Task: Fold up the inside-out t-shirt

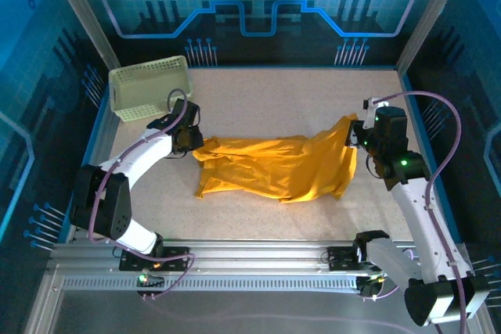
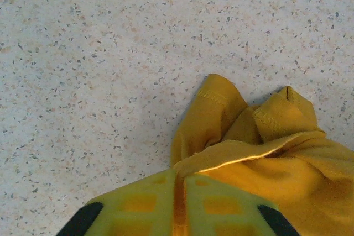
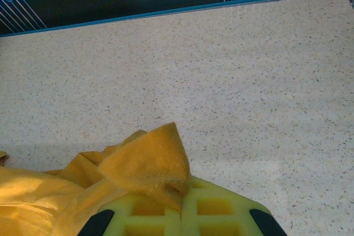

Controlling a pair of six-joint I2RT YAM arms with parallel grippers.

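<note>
Step in hand: taking hold of both ends of the plain mustard-yellow soft cloth t-shirt (image 1: 282, 168). This looks like the spreading-out that comes ahead of folding, and no fold is made yet.
Where the t-shirt is: bunched in a long crumpled band across the middle of the speckled beige table (image 1: 266, 91). In the top view it runs from 9 o'clock to 3 o'clock, with the 3 o'clock end drawn up off the surface.
Left jaws: the left gripper (image 1: 190, 143) sits at the band's 9 o'clock end. In its wrist view the yellow-green pads (image 2: 221, 205) are still closing, with a sliver of cloth in the narrow gap between them.
Right jaws: the right gripper (image 1: 358, 135) is at the 3 o'clock end, closed on a corner of cloth that flops over its tips.
Left arm pose: forearm reaching toward 1 o'clock, wrist tipped down close to the table.
Right arm pose: forearm running toward 11 o'clock, wrist apparently higher than the left one.
Next move calls for: probably raising both ends and drawing them apart toward 9 and 3 o'clock so the garment opens flat. The right pinch looks small, so a slow, even pull would guard against slipping.
Nearby: a pale green plastic lattice basket (image 1: 145, 87) stands at the 10 o'clock corner, near the left gripper but apart from the cloth.
</note>
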